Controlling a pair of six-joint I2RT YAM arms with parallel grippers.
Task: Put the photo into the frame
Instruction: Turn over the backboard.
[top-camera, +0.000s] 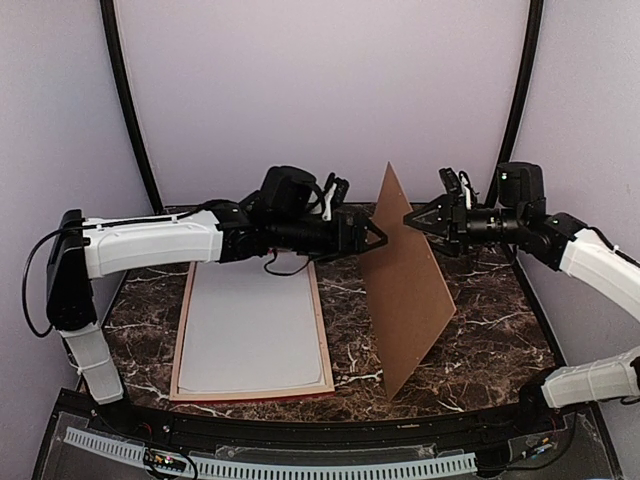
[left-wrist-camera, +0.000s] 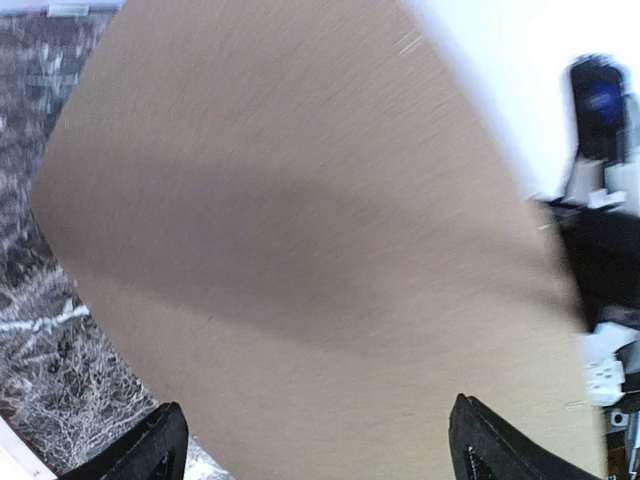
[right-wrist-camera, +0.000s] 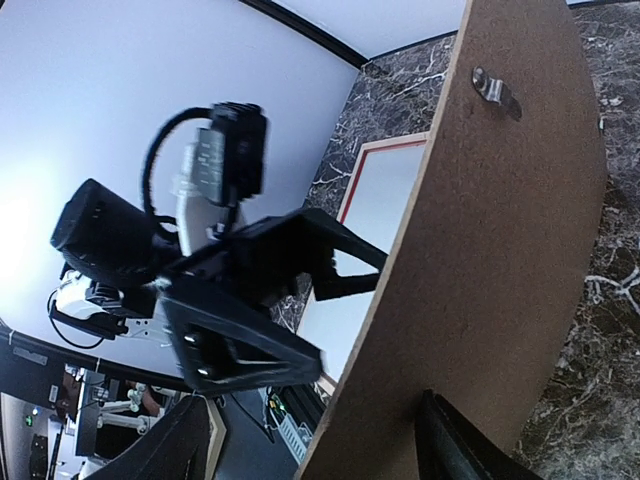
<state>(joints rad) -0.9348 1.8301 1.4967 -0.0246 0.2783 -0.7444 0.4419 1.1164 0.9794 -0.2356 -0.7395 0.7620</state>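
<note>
The frame (top-camera: 250, 393) lies flat at the left, pale wood side up with a red outer edge. A plain white sheet (top-camera: 250, 330) fills it. The photo's printed landscape does not show in any view. A brown backing board (top-camera: 405, 280) stands upright on one corner mid-table, tilted. My left gripper (top-camera: 378, 236) is open against the board's left face, which fills the left wrist view (left-wrist-camera: 300, 200). My right gripper (top-camera: 410, 222) is open at the board's upper right side. In the right wrist view the board's edge (right-wrist-camera: 520, 250) passes between its spread fingers.
A small metal clip (right-wrist-camera: 495, 90) sits on the board's right face. The table is dark marbled stone (top-camera: 480, 330), with a black rail along the near edge and curved black posts at the back. The frame's red-edged corner (right-wrist-camera: 380, 150) shows past the board.
</note>
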